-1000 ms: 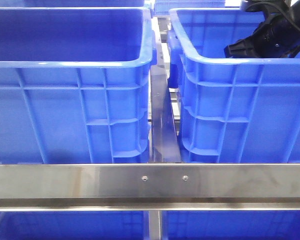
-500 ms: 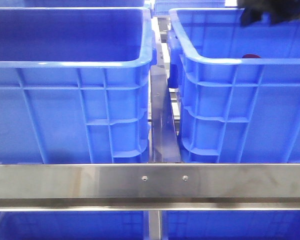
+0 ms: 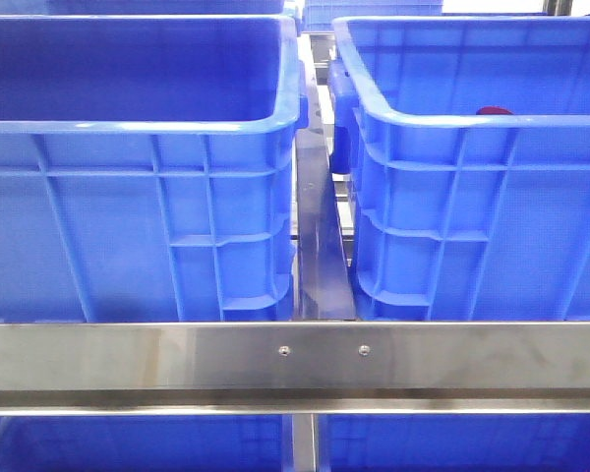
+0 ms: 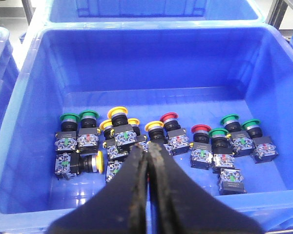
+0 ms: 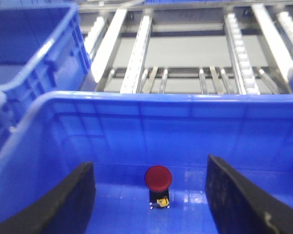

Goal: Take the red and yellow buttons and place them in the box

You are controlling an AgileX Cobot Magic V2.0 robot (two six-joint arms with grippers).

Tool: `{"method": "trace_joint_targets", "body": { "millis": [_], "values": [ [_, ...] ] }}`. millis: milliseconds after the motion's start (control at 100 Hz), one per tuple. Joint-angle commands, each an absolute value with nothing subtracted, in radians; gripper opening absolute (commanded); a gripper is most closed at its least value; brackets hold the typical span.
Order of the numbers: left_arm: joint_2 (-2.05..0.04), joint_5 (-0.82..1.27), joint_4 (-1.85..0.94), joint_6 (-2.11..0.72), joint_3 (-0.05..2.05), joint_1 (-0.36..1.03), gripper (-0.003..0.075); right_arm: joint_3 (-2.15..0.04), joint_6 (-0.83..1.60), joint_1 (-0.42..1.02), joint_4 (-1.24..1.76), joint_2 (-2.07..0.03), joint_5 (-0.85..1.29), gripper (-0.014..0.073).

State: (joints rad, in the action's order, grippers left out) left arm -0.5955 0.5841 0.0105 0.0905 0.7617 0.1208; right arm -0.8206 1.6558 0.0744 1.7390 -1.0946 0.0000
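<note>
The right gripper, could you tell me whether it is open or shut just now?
Open. In its wrist view the two fingers stand far apart, empty, with the red button on the box floor between them.

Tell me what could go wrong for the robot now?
The left gripper is shut and empty above a crowded pile, so it might grab a green button instead of a yellow button. The buttons touch, so lifting one may drag its neighbours. In the other box, only one red button stands, and it might tip if bumped.
</note>
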Motion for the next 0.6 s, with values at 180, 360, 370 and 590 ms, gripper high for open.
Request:
{"method": "trace_joint_targets", "body": {
  "millis": [180,360,370,590],
  "values": [
    [-0.595,0.505,0.008,0.094,0.789,0.120,-0.0019,-0.667,1.666,0.072,1.757,-0.793,0.012,0.0500],
    [-0.595,0.505,0.008,0.094,0.789,0.120,-0.0019,-0.593,1.666,0.072,1.757,-0.659,0.011,0.0373],
    [-0.595,0.505,0.008,0.094,0.789,0.120,-0.0019,-0.591,1.666,0.072,1.757,-0.655,0.011,0.0356],
    [-0.595,0.505,0.008,0.094,0.789,0.120,-0.0019,-0.578,1.666,0.072,1.757,-0.616,0.011,0.0015]
  ]
}}
